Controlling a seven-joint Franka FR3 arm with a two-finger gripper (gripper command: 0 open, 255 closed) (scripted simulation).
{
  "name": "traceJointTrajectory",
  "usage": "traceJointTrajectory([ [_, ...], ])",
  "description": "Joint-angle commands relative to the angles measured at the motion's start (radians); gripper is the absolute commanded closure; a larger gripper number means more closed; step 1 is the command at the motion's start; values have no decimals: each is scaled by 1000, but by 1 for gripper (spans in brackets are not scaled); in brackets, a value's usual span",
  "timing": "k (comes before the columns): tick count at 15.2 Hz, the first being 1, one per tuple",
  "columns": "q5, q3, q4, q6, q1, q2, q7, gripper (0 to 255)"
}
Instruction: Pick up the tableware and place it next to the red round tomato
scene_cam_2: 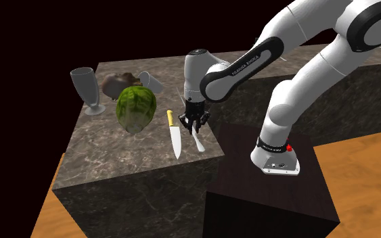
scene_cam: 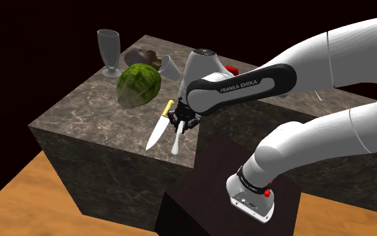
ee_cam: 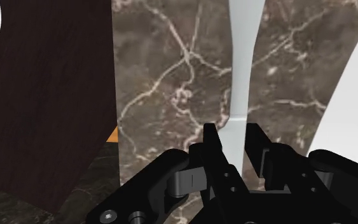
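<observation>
A white utensil (scene_cam: 176, 144) is being pinched by its handle between the jaws of the gripper (scene_cam: 180, 127). It is being kept at the marble tabletop's (scene_cam: 86, 114) edge nearest the stand (scene_cam_2: 270, 196), just right of a yellow-handled knife (scene_cam: 159, 131), with a green cabbage (scene_cam: 138, 85) farther left.

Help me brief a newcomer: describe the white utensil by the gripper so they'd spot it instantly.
On the marbled block, go to the edge nearest the robot's stand, past the green cabbage. A slim white utensil is there at the black gripper, beside a knife; unlike the knife, it has no yellow handle.
</observation>
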State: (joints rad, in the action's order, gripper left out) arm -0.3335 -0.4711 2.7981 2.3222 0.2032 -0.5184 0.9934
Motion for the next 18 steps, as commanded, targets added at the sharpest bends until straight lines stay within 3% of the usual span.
traceJointTrajectory([
  [1, 0, 0, 0, 0, 0, 0, 0, 255],
  [18, 37, 64, -132, -273, 1, -142, 4, 255],
])
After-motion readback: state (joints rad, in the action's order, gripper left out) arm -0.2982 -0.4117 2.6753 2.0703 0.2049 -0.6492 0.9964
